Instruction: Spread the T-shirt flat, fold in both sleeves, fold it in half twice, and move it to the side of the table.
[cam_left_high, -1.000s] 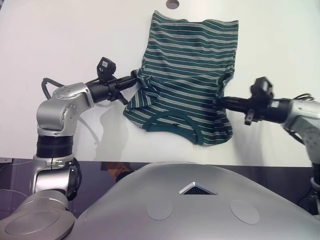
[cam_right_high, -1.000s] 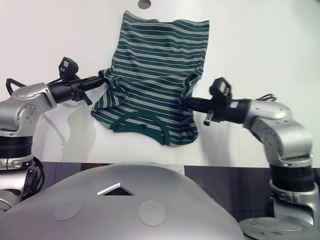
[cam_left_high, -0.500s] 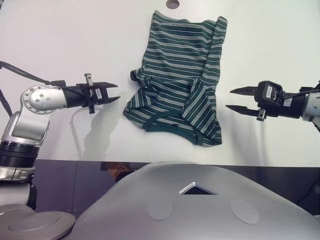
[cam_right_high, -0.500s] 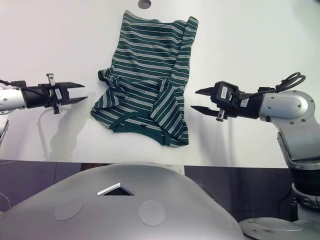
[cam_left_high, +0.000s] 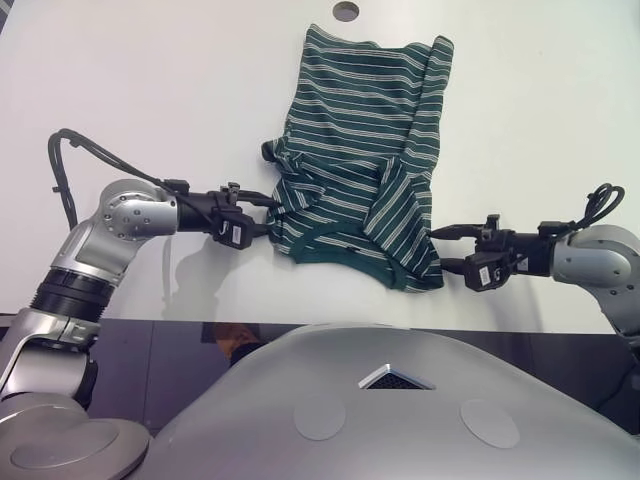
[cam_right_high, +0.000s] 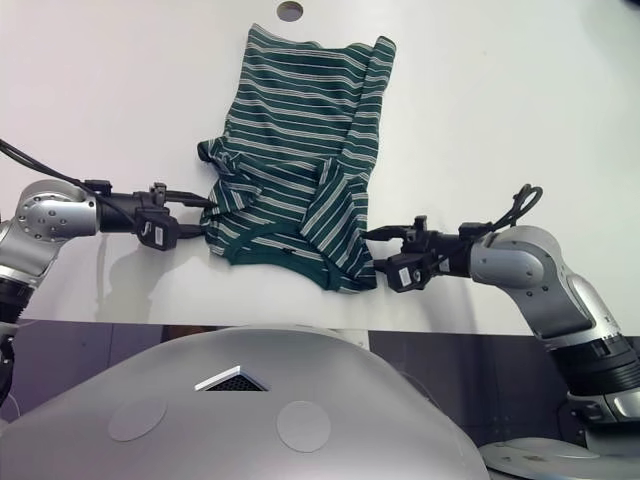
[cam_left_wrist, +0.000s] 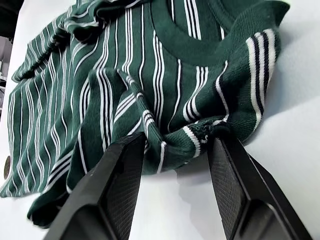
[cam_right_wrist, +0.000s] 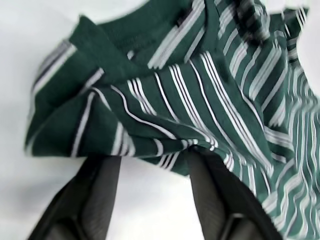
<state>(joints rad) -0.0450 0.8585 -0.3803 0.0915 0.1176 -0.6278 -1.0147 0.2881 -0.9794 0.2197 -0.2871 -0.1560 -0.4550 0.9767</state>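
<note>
White table (cam_left_high: 130, 90), plain matte top, near edge running straight across in front of me. One item lies on it: the T-shirt (cam_left_high: 350, 140), dark green with thin white stripes, around the middle of the top and reaching toward the far side. I see the collar end facing me and the hem facing the far edge. Its right side is folded over onto the body as a long strip running from far corner to near corner. Its left sleeve is bunched at the left edge. Small round grey spot (cam_left_high: 345, 10) in the tabletop just past the hem; can't tell if it's a hole or a cap.
</note>
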